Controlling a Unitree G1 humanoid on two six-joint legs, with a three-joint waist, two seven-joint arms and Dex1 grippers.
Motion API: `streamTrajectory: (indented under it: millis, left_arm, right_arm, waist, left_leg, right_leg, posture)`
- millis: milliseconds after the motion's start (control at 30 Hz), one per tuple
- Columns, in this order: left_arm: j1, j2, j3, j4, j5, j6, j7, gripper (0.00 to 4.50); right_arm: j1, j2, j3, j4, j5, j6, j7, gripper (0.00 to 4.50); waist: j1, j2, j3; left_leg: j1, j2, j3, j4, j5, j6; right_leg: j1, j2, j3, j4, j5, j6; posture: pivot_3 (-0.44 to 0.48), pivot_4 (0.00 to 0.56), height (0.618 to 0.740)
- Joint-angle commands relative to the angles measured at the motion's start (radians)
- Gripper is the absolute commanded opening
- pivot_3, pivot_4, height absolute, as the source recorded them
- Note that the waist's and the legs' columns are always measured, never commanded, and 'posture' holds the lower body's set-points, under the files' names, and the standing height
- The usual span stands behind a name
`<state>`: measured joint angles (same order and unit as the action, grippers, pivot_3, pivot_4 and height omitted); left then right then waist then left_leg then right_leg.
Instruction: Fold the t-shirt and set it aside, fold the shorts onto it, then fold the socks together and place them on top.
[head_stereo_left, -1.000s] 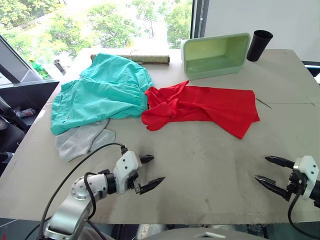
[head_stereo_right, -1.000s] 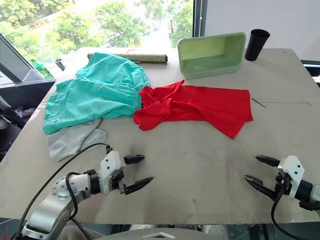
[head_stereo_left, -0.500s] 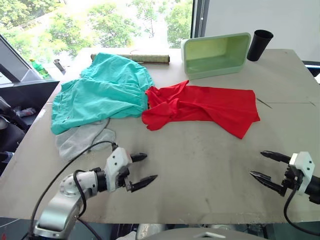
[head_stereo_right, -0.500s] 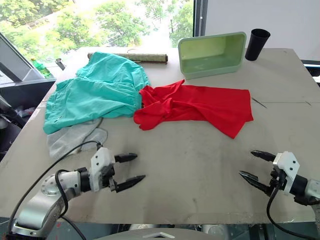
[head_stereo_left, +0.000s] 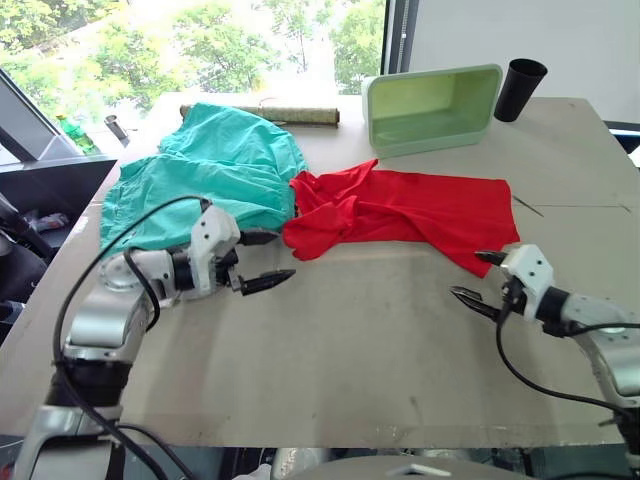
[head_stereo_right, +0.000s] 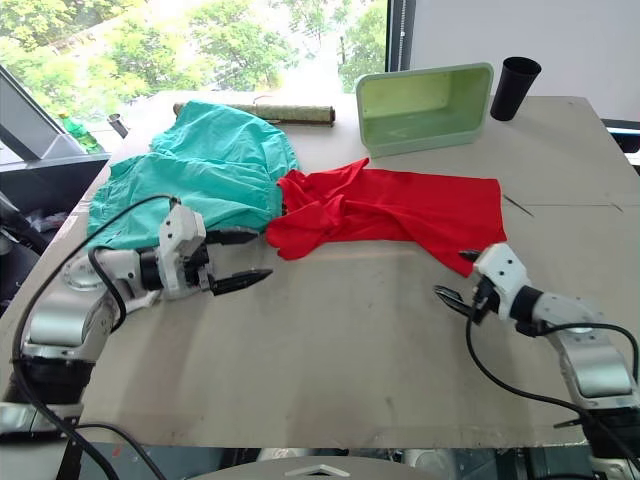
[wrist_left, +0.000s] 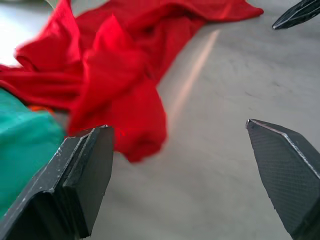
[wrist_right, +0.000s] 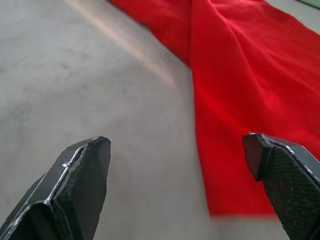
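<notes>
From the head views, the t-shirt (head_stereo_left: 405, 212) lies crumpled on the surface (head_stereo_left: 360, 350), its long axis going left to right, with the bunched end touching the shorts (head_stereo_left: 210, 180) on the left. The left gripper (head_stereo_left: 260, 262) reaches in low from the left, jaws open, its tips just beside this bunched end. The right gripper (head_stereo_left: 478, 275) has jaws open at the shirt's right lower corner.

The left wrist view shows the bunched red fold (wrist_left: 117, 95) close ahead, and a bit of orange-red between red and teal.

The right wrist view shows the shirt's flat hem (wrist_right: 235, 100) between the open jaws.
</notes>
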<state>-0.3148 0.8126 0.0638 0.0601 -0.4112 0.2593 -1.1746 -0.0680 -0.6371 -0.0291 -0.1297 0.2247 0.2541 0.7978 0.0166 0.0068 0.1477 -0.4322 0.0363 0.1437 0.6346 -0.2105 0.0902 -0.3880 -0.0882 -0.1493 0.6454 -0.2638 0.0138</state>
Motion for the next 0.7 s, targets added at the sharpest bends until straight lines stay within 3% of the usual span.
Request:
streamTrajectory:
  millis: [33,167,333,567,700]
  left_arm:
    - [-0.058,0.012,-0.022,0.05,0.026,-0.043,-0.058,4.5]
    - [-0.121,0.012,-0.036,0.095,0.043,-0.057,-0.09,4.5]
    - [-0.208,0.007,-0.053,0.166,0.066,-0.078,-0.134,4.5]
    - [-0.402,-0.07,-0.109,0.369,0.128,-0.154,-0.172,4.5]
    - [-0.461,-0.097,-0.129,0.451,0.153,-0.206,-0.214,4.5]
  right_arm:
    - [-0.019,-0.004,-0.006,0.025,-0.012,0.066,-0.034,3.94]
    - [0.011,-0.019,-0.01,-0.001,0.009,0.141,-0.029,1.98]
    - [0.052,-0.031,-0.029,-0.036,0.037,0.204,-0.037,0.02]
    - [0.042,-0.015,-0.055,-0.064,0.055,0.153,-0.041,0.02]
    - [0.035,-0.038,-0.075,-0.112,0.055,0.108,-0.029,1.35]
  waist:
    - [-0.002,-0.001,0.0]
    - [-0.002,-0.003,0.001]
    - [0.001,-0.004,0.0]
    - [0.006,-0.007,-0.001]
    - [-0.005,-0.008,-0.001]
  left_leg:
    - [0.0,0.0,0.0,0.0,0.001,0.002]
    - [0.0,0.0,0.001,0.0,0.001,0.002]
    - [0.001,0.0,0.0,0.002,0.0,-0.001]
    - [0.0,0.0,-0.001,0.004,0.001,0.002]
    - [0.0,0.0,0.001,0.005,0.001,0.003]
  right_leg:
    - [0.0,0.0,0.0,0.0,0.0,0.0]
    - [0.001,0.001,0.0,0.0,0.0,0.0]
    - [0.002,0.001,0.0,0.001,-0.002,0.004]
    - [0.002,0.0,-0.001,0.002,-0.002,0.004]
    - [0.002,0.001,0.001,0.005,-0.001,0.003]
  posture:
    - [0.0,0.15,0.74]
    - [0.0,0.15,0.74]
    - [0.0,0.15,0.74]
    - [0.0,0.15,0.74]
    - [0.0,0.15,0.74]
